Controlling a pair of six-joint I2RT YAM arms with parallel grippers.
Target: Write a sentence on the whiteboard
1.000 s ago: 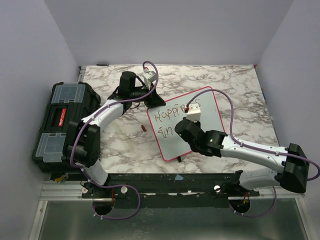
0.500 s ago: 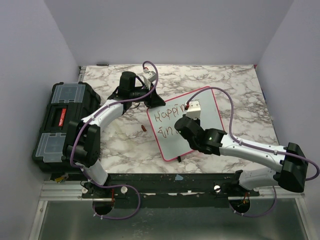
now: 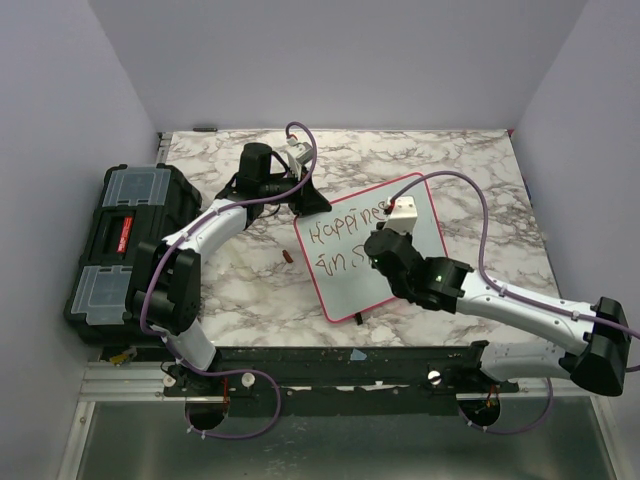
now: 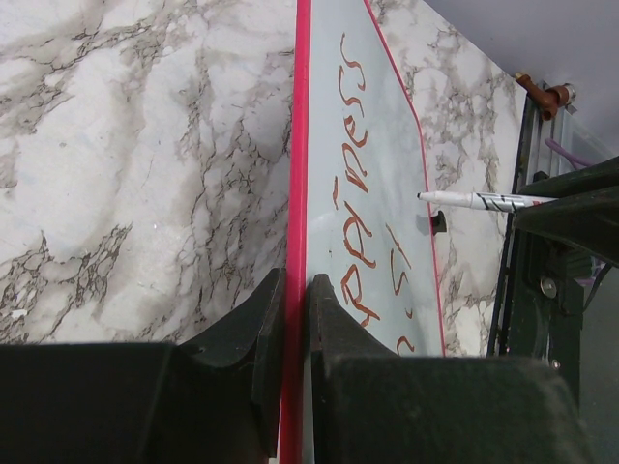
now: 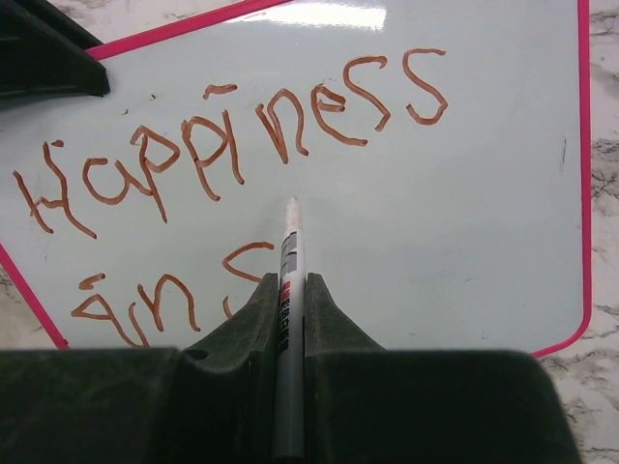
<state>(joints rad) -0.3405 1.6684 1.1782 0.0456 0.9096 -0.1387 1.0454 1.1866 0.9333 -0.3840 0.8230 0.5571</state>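
Observation:
The whiteboard lies tilted on the marble table, glossy white with a pink-red frame. The sentence on it reads "Happiness" with "in S" below. My left gripper is shut on the board's far left frame edge, one finger on each side. My right gripper is over the board's middle, shut on a white marker. The marker tip points at the surface just right of the "S". The marker also shows in the left wrist view.
A black toolbox with clear lid compartments stands at the table's left edge. A small red marker cap lies on the marble left of the board. Grey walls close in the table on three sides.
My right gripper has lifted a little with the marker. An "S" now shows after "in", and more of "Happiness" is uncovered. The left arm has not moved.

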